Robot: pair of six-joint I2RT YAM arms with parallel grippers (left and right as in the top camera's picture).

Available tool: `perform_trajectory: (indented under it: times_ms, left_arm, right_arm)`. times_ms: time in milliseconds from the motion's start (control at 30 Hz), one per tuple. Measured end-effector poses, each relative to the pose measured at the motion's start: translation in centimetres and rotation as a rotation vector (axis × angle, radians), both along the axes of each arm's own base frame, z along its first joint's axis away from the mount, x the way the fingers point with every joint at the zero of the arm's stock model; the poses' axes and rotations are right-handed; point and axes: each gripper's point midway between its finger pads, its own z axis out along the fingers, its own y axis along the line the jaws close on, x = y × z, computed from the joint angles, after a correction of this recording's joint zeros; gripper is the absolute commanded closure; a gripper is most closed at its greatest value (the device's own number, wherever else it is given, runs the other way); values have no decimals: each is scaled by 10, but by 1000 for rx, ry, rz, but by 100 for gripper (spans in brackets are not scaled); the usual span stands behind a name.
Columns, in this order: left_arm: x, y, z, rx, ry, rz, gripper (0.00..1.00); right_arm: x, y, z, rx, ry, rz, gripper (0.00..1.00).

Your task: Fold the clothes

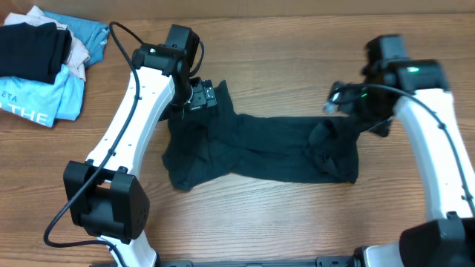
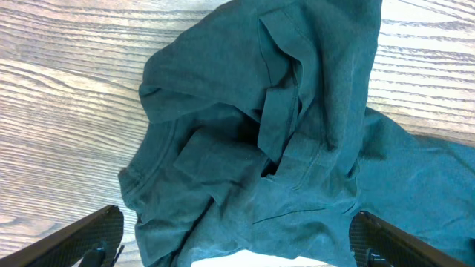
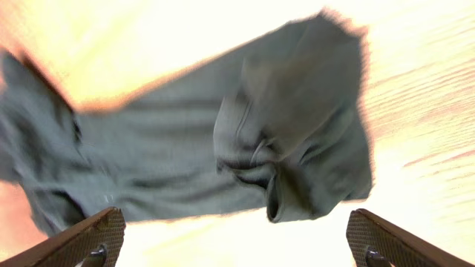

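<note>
**Table:** light-brown wood-grain table top [image 1: 297,44], bearing everything below.

**Far left, back corner:** a pile of clothes, well apart from the task garment.
- A pure-black folded garment [image 1: 30,44] lies on top.
- A pale beige cloth piece [image 1: 78,59] shows at its right edge.
- A light-blue shirt printed "THE" [image 1: 48,100] is spread at the front.

**Left of centre:** white-and-black left arm [image 1: 141,96]. The left gripper [image 2: 236,222] has its fingers spread wide with nothing between them. It hangs over the bunched left end of the garment; contact cannot be judged.

**Centre:** the clothes, one soft dark navy-teal fabric garment [image 1: 260,152].
- It lies on the table, stretched lengthwise between the two arms.
- It is limp and wrinkled, with overlapping folds at the left end and a crumpled lump at the right end.
- The lettering is not visible.

**Right:** the right gripper [image 3: 234,222] has its fingers wide apart and empty. It sits above the garment's crumpled right end, and its wrist view is blurred and washed out.
</note>
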Motion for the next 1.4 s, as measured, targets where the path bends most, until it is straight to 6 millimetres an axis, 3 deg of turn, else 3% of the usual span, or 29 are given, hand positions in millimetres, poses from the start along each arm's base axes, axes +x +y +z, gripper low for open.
perform_trajectory:
  times_ms: [67, 100, 133, 200, 267, 333, 400, 533, 633, 733, 900, 1033, 1133, 1167, 1200, 1267, 1300, 1333, 1400]
  left_arm:
    - [-1, 0, 0, 1, 2, 0, 0]
    - [0, 0, 0, 0, 2, 0, 0]
    - [0, 0, 0, 0, 2, 0, 0]
    - [0, 0, 0, 0, 2, 0, 0]
    - [-1, 0, 0, 1, 2, 0, 0]
    - [-2, 0, 0, 2, 7, 0, 0]
    - [-2, 1, 0, 2, 8, 0, 0]
    - [-2, 1, 0, 2, 9, 0, 0]
    - [-2, 1, 0, 2, 8, 0, 0]
    - [-3, 1, -1, 4, 13, 0, 0]
    - [-3, 1, -1, 4, 13, 0, 0]
    - [-3, 1, -1, 4, 14, 0, 0]
    - [-4, 1, -1, 4, 15, 0, 0]
    - [-3, 1, -1, 4, 14, 0, 0]
    - [-4, 1, -1, 4, 16, 0, 0]
    - [-4, 1, -1, 5, 15, 0, 0]
    - [-4, 1, -1, 5, 16, 0, 0]
    - [-4, 1, -1, 4, 16, 0, 0]
    - [-4, 1, -1, 4, 15, 0, 0]
  right_arm:
    - [4, -23, 5, -9, -23, -53, 5]
    - [4, -36, 1, -20, -18, -70, 28]
    - [2, -43, -7, -25, 3, -77, 45]
    - [9, -43, -30, -21, -2, -66, 65]
    - [10, -39, -64, 0, 14, -66, 67]
    - [-3, -36, -96, 17, 68, -81, 69]
    - [-6, -34, -114, 29, 63, -87, 74]
    - [-8, -30, -130, 57, 61, -117, 77]
    - [7, -13, -133, 164, -13, -106, 85]
    - [4, -1, -144, 215, -16, -112, 87]
    - [-3, 41, -173, 249, 36, -12, 90]
    - [-15, 66, -163, 325, 71, 110, 96]
    - [-23, 62, -144, 327, 122, 107, 96]
    - [-25, 57, -135, 317, 132, 97, 88]
    - [-24, 45, -105, 288, 99, 74, 76]
    - [-22, 32, -63, 254, 11, 58, 33]
    - [-24, 23, -37, 235, -63, 49, 32]
    - [-32, 19, -26, 226, -69, 38, 32]
    - [-46, 14, -29, 204, -20, 24, 41]
